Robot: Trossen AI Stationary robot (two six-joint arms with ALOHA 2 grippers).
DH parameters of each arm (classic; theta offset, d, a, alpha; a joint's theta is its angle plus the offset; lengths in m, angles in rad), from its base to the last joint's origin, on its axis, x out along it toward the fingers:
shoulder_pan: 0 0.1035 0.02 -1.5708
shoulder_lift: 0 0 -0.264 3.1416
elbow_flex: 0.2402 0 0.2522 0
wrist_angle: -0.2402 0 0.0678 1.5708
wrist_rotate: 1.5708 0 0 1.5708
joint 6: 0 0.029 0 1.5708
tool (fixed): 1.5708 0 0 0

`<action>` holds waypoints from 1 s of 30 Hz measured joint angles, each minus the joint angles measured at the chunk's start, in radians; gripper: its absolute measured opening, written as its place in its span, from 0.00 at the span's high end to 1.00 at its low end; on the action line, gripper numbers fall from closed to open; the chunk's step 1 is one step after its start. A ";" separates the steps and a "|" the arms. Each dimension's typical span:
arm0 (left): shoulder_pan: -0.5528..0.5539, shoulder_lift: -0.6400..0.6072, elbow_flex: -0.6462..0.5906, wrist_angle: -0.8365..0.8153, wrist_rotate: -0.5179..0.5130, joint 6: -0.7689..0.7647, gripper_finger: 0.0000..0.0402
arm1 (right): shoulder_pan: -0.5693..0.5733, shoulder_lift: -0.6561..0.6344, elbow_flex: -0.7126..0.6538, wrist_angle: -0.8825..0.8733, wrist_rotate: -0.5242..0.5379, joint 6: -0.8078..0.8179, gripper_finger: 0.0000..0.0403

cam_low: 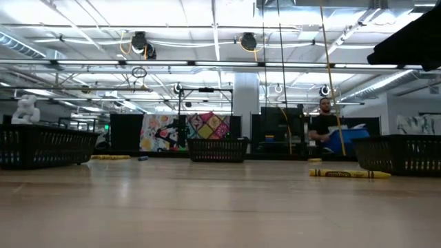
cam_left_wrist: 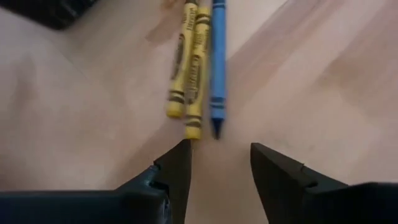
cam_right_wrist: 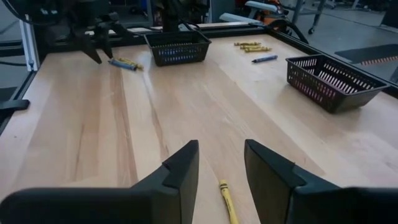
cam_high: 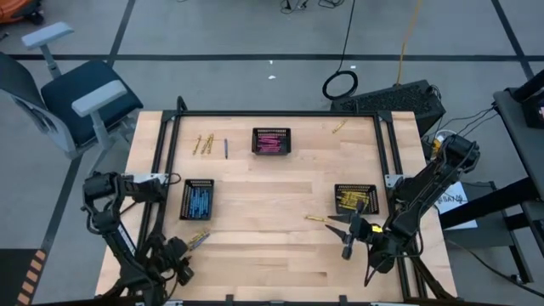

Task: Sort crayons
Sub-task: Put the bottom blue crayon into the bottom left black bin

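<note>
High view first, starting at the table's left edge: the left gripper (cam_high: 185,255) sits low near the front-left corner, nose pointed at a little cluster of crayons (cam_high: 198,239) lying just in front of the blue-filled basket (cam_high: 197,199). Its wrist camera shows why: two yellow crayons (cam_left_wrist: 188,65) and one blue crayon (cam_left_wrist: 217,62) lie side by side, touching, and the fingers (cam_left_wrist: 177,171) stand apart with nothing between them, lined up just short of the tips. My read is that the blue one is the target, since its basket is right there, but the tight packing could make a clean single pick awkward.

Moving across, toward the back edge, several loose yellow crayons (cam_high: 203,144) and a lone blue crayon (cam_high: 226,147) wait unsorted, just left of the pink-filled basket (cam_high: 271,141) at the back middle. Another stray yellow crayon (cam_high: 339,127) lies near the back-right corner.

Now the right side: the yellow-filled basket (cam_high: 355,198) stands near the right edge, and a single yellow crayon (cam_high: 316,218) rests on the wood just in front of it. The right gripper (cam_high: 347,237) hovers close by, fingers (cam_right_wrist: 180,171) parted and empty, that crayon lying on the table between them in its own wrist view. It looks set up for a short carry into the yellow basket. Plenty of sorting is left.
</note>
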 joint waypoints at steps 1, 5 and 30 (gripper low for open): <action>0.005 0.005 -0.006 0.001 0.009 0.033 0.58 | 0.000 0.000 0.000 0.000 0.000 0.001 0.72; 0.007 0.009 -0.021 0.014 0.003 0.124 0.58 | 0.000 0.000 0.000 0.000 0.000 0.013 0.72; 0.055 0.012 -0.073 0.136 -0.161 0.242 0.58 | 0.000 0.000 0.000 0.000 0.000 0.010 0.72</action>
